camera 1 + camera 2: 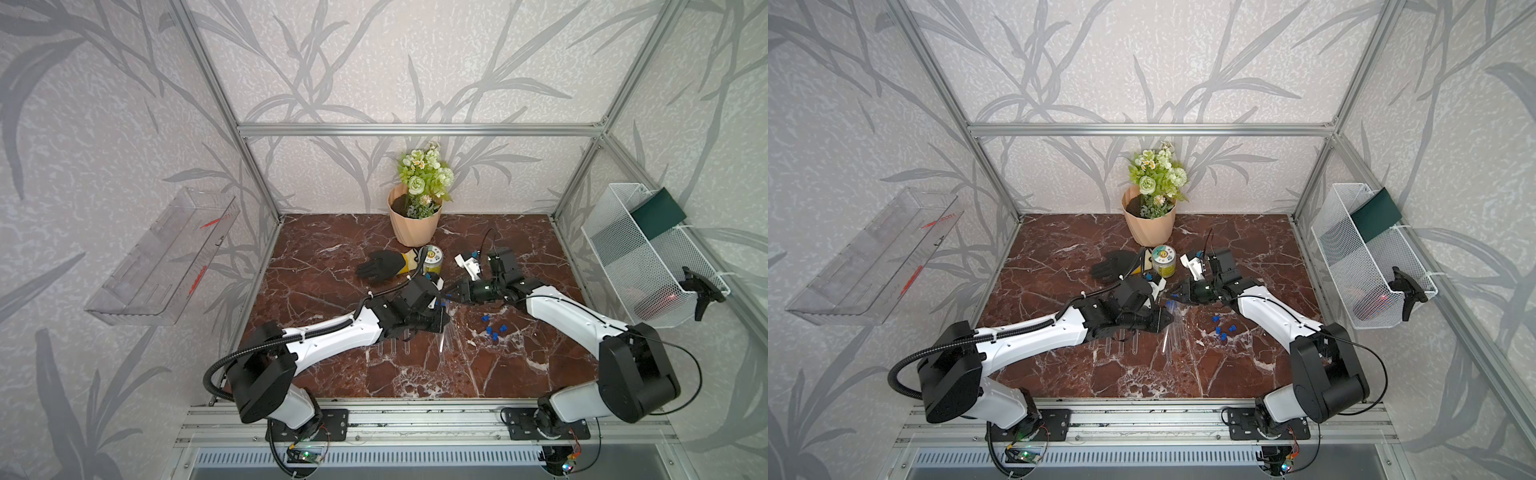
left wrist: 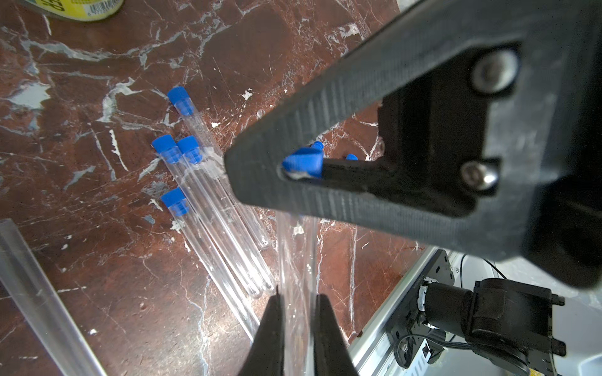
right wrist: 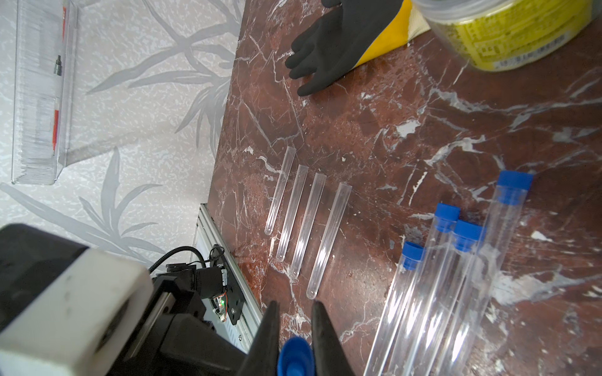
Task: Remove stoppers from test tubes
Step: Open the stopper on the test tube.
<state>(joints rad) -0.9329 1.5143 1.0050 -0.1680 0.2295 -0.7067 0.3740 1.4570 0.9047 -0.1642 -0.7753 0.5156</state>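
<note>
My left gripper point(image 2: 298, 293) is shut on a clear test tube point(image 2: 294, 254), held above the table's middle. The tube runs toward my right gripper point(image 3: 295, 304), which is shut on its blue stopper point(image 3: 294, 356), also visible as the stopper point(image 2: 303, 162) between black fingers. A finger hides the joint, so I cannot tell whether stopper and tube are still joined. In both top views the grippers point(image 1: 442, 320) point(image 1: 451, 296) meet tip to tip. Several stoppered tubes point(image 2: 208, 201) point(image 3: 456, 276) lie beside them. Several open tubes point(image 3: 303, 221) lie in a row. Loose stoppers point(image 1: 494, 328) point(image 1: 1223, 328) lie to the right.
A black and yellow glove point(image 1: 380, 266), a yellow jar point(image 1: 432, 259) and a flower pot point(image 1: 415, 220) stand behind the grippers. A small white part point(image 1: 467, 264) is mounted on my right gripper. A wire basket point(image 1: 648, 257) hangs on the right wall, a clear tray point(image 1: 162, 257) on the left.
</note>
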